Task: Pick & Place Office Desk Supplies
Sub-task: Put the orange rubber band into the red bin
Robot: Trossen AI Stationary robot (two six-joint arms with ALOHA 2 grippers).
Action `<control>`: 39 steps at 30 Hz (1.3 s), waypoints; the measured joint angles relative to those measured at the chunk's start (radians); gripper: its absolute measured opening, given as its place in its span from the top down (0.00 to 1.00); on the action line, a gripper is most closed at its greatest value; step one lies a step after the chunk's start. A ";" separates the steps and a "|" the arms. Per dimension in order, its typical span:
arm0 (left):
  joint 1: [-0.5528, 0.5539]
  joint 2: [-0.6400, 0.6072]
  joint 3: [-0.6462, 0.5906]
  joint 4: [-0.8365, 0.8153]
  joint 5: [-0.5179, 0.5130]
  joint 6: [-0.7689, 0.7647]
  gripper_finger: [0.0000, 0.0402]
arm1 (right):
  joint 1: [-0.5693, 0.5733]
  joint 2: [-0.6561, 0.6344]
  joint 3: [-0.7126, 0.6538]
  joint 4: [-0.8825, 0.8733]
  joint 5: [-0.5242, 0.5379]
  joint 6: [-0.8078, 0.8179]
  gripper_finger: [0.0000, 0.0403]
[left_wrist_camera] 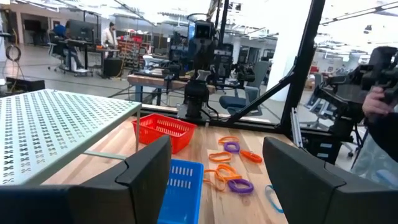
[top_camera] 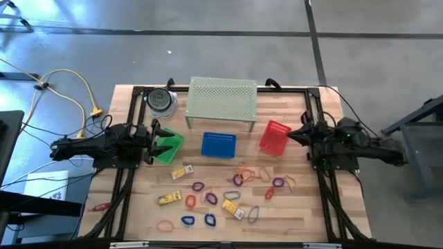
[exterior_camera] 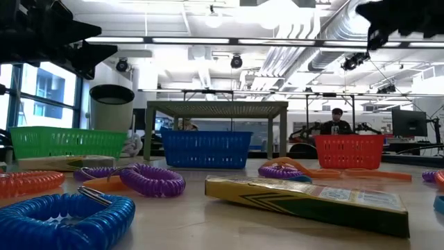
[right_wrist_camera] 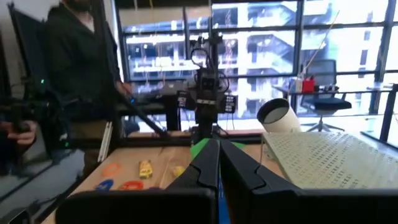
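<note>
The desk supplies lie loose on the near half of the wooden table: yellow blocks [top_camera: 181, 172], purple loops [top_camera: 199, 187], blue loops [top_camera: 187, 220] and thin orange bands [top_camera: 246, 171]. In the low view a blue coil loop [exterior_camera: 66, 219], a purple coil loop [exterior_camera: 149, 179] and a yellow block [exterior_camera: 305, 198] lie close by. My left gripper [top_camera: 155, 142] [left_wrist_camera: 217, 171] hovers open at the green basket's [top_camera: 169, 146] left side. My right gripper [top_camera: 291, 135] [right_wrist_camera: 219, 163] is shut, raised beside the red basket [top_camera: 275, 137]. Neither gripper holds anything.
A blue basket [top_camera: 219, 145] stands between the green and red ones. Behind them a perforated pale-green shelf [top_camera: 223, 102] stands on legs, with a round grey container [top_camera: 161, 100] to its left. A black frame [top_camera: 315, 124] borders the table. A person [right_wrist_camera: 74, 56] stands beyond the table.
</note>
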 joint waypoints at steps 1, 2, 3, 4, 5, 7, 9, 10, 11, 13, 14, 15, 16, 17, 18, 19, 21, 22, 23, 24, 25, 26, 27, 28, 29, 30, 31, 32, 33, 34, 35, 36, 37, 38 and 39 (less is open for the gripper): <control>0.000 0.000 0.000 0.000 0.000 0.000 0.39 | 0.005 0.016 0.040 -0.037 -0.002 -0.003 1.00; 0.000 0.000 0.000 -0.001 0.000 -0.001 0.39 | 0.009 0.030 0.080 -0.080 -0.001 0.006 1.00; 0.000 0.000 0.000 -0.003 0.000 -0.002 0.39 | 0.015 0.044 0.117 -0.126 0.012 0.018 1.00; 0.000 0.000 0.000 -0.005 0.000 -0.002 0.39 | 0.020 0.063 0.154 -0.166 0.022 0.025 1.00; 0.000 0.000 0.000 -0.007 0.000 -0.002 0.39 | 0.026 0.088 0.190 -0.196 0.022 0.029 1.00; 0.000 0.000 0.000 -0.012 0.000 -0.002 0.39 | 0.045 0.144 0.254 -0.251 0.018 0.030 1.00; 0.000 0.000 0.000 -0.018 0.000 -0.014 0.39 | 0.066 0.204 0.322 -0.328 0.018 0.028 1.00; 0.000 0.000 0.000 -0.018 0.000 -0.027 0.39 | 0.077 0.238 0.360 -0.366 0.024 0.027 1.00; 0.000 0.000 0.000 -0.019 0.000 -0.035 0.39 | 0.087 0.273 0.397 -0.397 0.040 0.027 1.00; 0.000 0.000 0.000 -0.019 0.000 -0.037 0.39 | 0.110 0.349 0.468 -0.460 0.077 0.028 1.00; 0.000 0.000 0.000 -0.020 0.000 -0.038 0.39 | 0.122 0.387 0.501 -0.488 0.086 0.028 1.00; 0.000 0.000 0.000 -0.021 0.000 -0.040 0.39 | 0.137 0.423 0.533 -0.509 0.091 0.028 1.00; 0.000 0.000 0.000 -0.022 0.000 -0.040 0.39 | 0.151 0.457 0.567 -0.534 0.095 0.028 1.00; 0.000 0.000 0.000 -0.022 0.000 -0.043 0.39 | 0.167 0.490 0.598 -0.564 0.099 0.029 1.00; 0.000 0.000 0.000 -0.022 0.000 -0.051 0.39 | 0.183 0.523 0.627 -0.597 0.102 0.040 1.00; 0.000 0.000 0.000 -0.022 0.000 -0.058 0.39 | 0.198 0.555 0.654 -0.637 0.101 0.058 1.00; 0.000 0.000 0.000 -0.022 0.000 -0.059 0.39 | 0.229 0.611 0.694 -0.718 0.100 0.113 1.00; 0.000 0.000 0.000 -0.022 0.000 -0.059 0.39 | 0.245 0.636 0.704 -0.750 0.096 0.149 1.00; 0.000 0.000 0.000 -0.022 0.000 -0.058 0.39 | 0.262 0.658 0.707 -0.775 0.092 0.188 1.00; 0.000 0.000 0.000 -0.023 0.000 -0.056 0.39 | 0.279 0.679 0.704 -0.795 0.080 0.231 1.00; 0.000 0.000 0.000 -0.025 0.000 -0.056 0.39 | 0.297 0.700 0.695 -0.810 0.069 0.282 1.00; 0.000 0.000 0.000 -0.028 0.000 -0.056 0.39 | 0.315 0.723 0.682 -0.825 0.060 0.344 1.00; 0.000 0.000 0.000 -0.031 0.000 -0.055 0.39 | 0.331 0.745 0.666 -0.837 0.048 0.409 1.00; 0.000 0.000 0.000 -0.035 0.000 -0.055 0.39 | 0.349 0.766 0.647 -0.847 0.040 0.471 1.00; 0.000 0.000 0.000 -0.037 0.000 -0.055 0.39 | 0.366 0.784 0.625 -0.851 0.034 0.531 1.00; 0.000 0.000 0.000 -0.040 0.000 -0.055 0.39 | 0.382 0.802 0.603 -0.849 0.024 0.585 1.00; 0.000 0.000 0.000 -0.040 0.000 -0.055 0.39 | 0.400 0.821 0.583 -0.850 0.014 0.637 1.00; 0.000 0.000 0.000 -0.040 0.000 -0.055 0.39 | 0.415 0.839 0.561 -0.848 0.004 0.681 1.00; 0.000 0.000 0.000 -0.040 0.000 -0.055 0.39 | 0.429 0.856 0.540 -0.847 -0.011 0.721 1.00; 0.000 0.000 0.000 -0.040 0.000 -0.055 0.39 | 0.442 0.875 0.520 -0.848 -0.024 0.756 1.00; 0.000 0.000 0.000 -0.040 0.000 -0.055 0.39 | 0.452 0.893 0.504 -0.849 -0.032 0.789 1.00; 0.000 0.000 0.000 -0.040 0.000 -0.055 0.39 | 0.459 0.911 0.491 -0.845 -0.034 0.819 1.00; 0.000 0.000 0.000 -0.040 0.000 -0.054 0.39 | 0.464 0.925 0.479 -0.839 -0.028 0.847 1.00; 0.000 0.000 0.000 -0.040 0.000 -0.054 0.39 | 0.468 0.939 0.469 -0.838 -0.025 0.873 1.00; 0.000 0.000 0.000 -0.040 0.000 -0.054 0.39 | 0.471 0.952 0.461 -0.842 -0.025 0.897 1.00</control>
